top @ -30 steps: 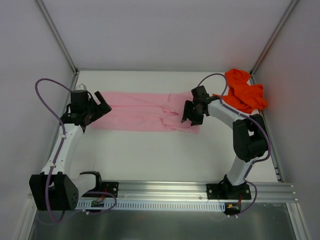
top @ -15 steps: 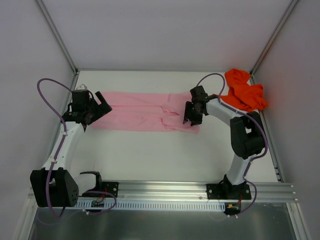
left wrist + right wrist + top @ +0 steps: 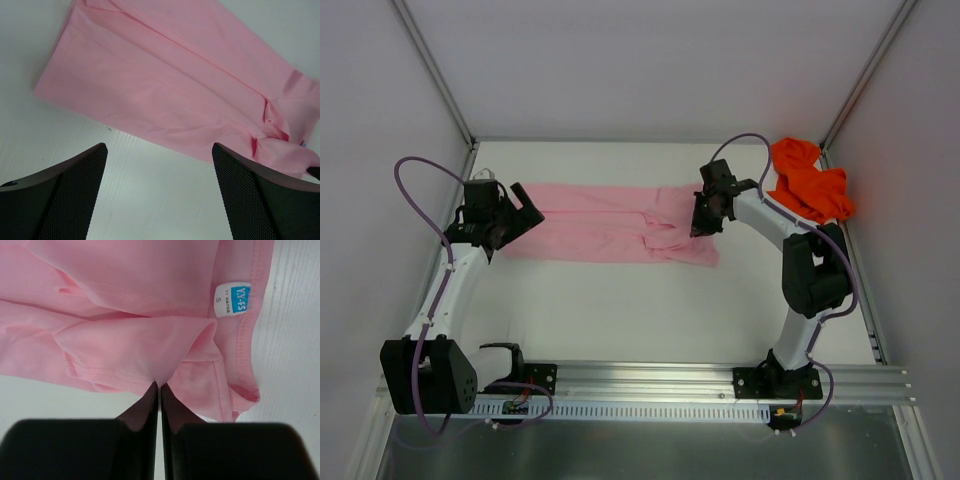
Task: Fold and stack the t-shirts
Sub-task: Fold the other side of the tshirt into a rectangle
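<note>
The light pink t-shirt [image 3: 605, 235] lies flat as a long folded band across the white table. My right gripper [image 3: 701, 218] is at its right, collar end. In the right wrist view the right gripper [image 3: 159, 385] is shut, pinching a fold of the pink t-shirt [image 3: 125, 315] near the size label [image 3: 233, 300]. My left gripper [image 3: 520, 208] hovers over the band's left end. In the left wrist view the left gripper [image 3: 157, 150] stands open over bare table, with the pink t-shirt [image 3: 170, 80] just beyond its fingertips. The orange t-shirt [image 3: 808, 185] lies crumpled at the back right corner.
White walls with metal frame posts [image 3: 435, 75] close in the table on three sides. The aluminium rail [image 3: 650, 380] carrying both arm bases runs along the near edge. A purple cable [image 3: 415, 170] loops beside the left arm.
The right gripper has closed from open onto a fold of the pink t-shirt and shifted a little toward the back. The left arm has barely moved and stays open.
</note>
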You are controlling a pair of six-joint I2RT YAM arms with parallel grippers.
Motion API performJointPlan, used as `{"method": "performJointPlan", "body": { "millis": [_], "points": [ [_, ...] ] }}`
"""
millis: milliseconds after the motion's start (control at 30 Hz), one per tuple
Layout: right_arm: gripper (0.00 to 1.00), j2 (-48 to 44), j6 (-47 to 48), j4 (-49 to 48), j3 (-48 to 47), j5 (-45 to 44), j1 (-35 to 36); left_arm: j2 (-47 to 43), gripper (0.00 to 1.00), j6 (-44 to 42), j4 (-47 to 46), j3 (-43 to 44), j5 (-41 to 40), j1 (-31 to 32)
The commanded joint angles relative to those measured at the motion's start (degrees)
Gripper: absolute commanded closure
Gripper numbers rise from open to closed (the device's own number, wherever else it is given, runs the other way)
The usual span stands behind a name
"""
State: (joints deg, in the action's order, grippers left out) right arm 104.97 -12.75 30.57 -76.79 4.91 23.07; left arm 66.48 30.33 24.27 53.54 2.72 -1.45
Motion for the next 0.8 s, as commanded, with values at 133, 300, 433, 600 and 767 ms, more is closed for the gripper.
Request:
{"method": "performJointPlan", "body": {
  "millis": [133, 300, 433, 600, 767],
  "points": [
    [0.95, 3.2, -0.7, 2.7, -7.7, 2.1, -2.2, -0.1, 0.15, -0.3, -5.5, -2.9, 5.4, 0.3],
    [0.94, 5.5, -2.3, 2.0, -10.9, 5.0, -3.0, 0.1, 0.17, 0.3, -7.8, -6.5, 7.1, 0.7],
    [0.94, 9.0, -2.7, 3.1, -15.7, 6.2, -3.6, 0.0, 0.18, 0.7, -8.5, -8.2, 6.8, 0.9],
    [0.94, 10.6, -6.5, 1.3, -17.5, 8.9, -5.5, 0.5, 0.18, 0.6, -9.4, -8.5, 7.6, 1.1],
    [0.92, 13.4, -6.8, 0.9, -21.7, 10.5, -6.0, 1.5, 0.18, 0.7, -10.4, -8.7, 8.3, 1.2]
  ]
}}
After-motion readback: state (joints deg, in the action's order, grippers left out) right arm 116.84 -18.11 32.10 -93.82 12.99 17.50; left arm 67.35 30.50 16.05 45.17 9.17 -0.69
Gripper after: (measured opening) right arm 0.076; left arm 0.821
